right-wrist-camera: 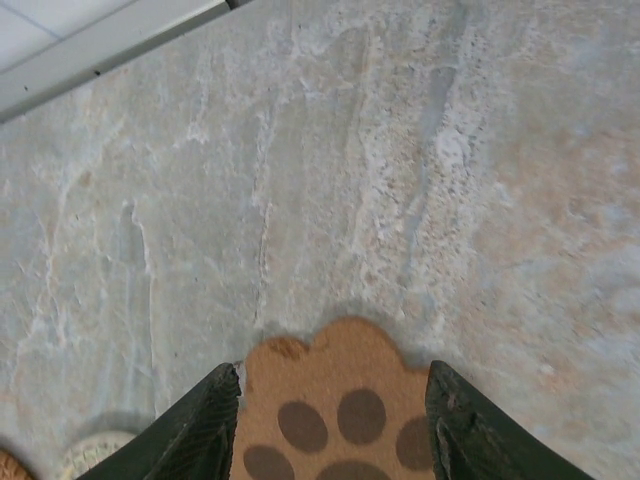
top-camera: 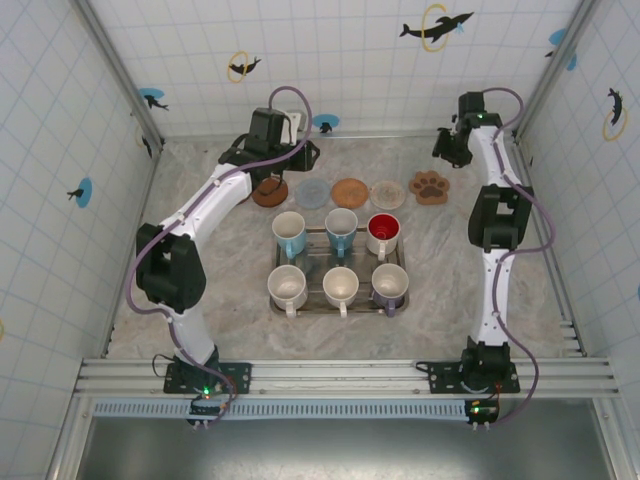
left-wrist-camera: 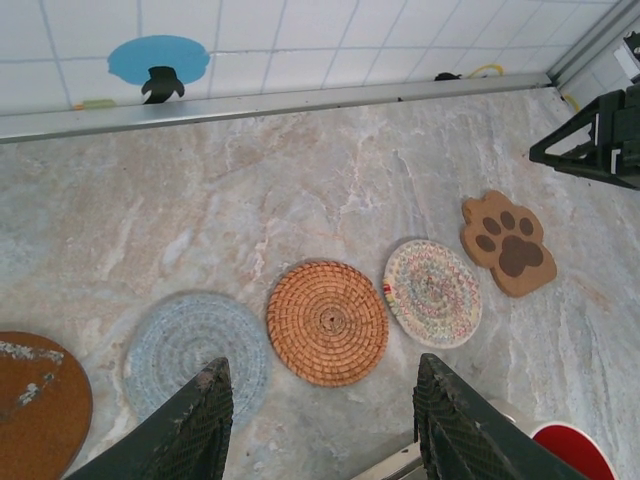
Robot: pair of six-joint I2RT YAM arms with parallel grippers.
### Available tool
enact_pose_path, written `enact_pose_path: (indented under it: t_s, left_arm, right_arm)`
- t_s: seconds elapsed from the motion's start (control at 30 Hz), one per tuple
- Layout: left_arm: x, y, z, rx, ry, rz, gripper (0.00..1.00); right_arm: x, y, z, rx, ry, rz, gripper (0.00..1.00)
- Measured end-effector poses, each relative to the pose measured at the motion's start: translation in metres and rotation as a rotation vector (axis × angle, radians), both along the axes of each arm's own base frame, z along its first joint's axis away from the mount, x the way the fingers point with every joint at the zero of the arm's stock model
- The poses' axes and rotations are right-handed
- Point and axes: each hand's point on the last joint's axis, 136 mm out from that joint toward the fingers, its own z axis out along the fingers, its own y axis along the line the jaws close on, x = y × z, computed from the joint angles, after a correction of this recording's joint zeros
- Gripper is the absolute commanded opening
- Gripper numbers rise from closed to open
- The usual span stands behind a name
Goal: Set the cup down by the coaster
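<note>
Closest to the arm bases, a tray (top-camera: 315,262) sits on the counter (top-camera: 200,250) with six cups (top-camera: 340,286) packed in two rows, so the cup to move is in there. No cup is out yet. I think the tight fit is the big worry. Jaws reaching for one cup, like the white cup (top-camera: 287,287) in front or the red cup (top-camera: 384,234) at the back, could bump or tip its neighbour. The task does not say which cup, so a wrong pick could happen too.

Just behind the tray lie five coasters in a row: brown coaster (left-wrist-camera: 35,400), grey coaster (left-wrist-camera: 195,345), orange coaster (left-wrist-camera: 327,322), pale coaster (left-wrist-camera: 432,292) and paw coaster (left-wrist-camera: 508,243). They look thin and light, so a cup set down too close may push one away or land on top.

Above the left end of that row the left jaws hang spread apart, holding nothing. The right jaws hang by the paw coaster, spread apart and empty too.

Some things are hard to see. From above, the left arm (top-camera: 215,200) covers part of the brown coaster, and the picture edge cuts it in the left wrist view. The right wrist view cuts off the paw coaster. Cup handles look tiny from above.
</note>
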Motion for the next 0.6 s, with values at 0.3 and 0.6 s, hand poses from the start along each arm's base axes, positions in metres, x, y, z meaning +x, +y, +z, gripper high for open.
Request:
enact_pose_path:
  t_s: [0.3,0.6]
  left_arm:
    - [-0.002,0.005,0.003,0.006,-0.013,0.018,0.50]
    - [-0.001,0.005,0.004,0.008,-0.014,0.022,0.50]
  right_arm:
    - [0.015,0.000,-0.047,0.086,0.014,-0.042,0.51]
    - [0.015,0.002,-0.054,0.114,0.026,-0.042,0.50]
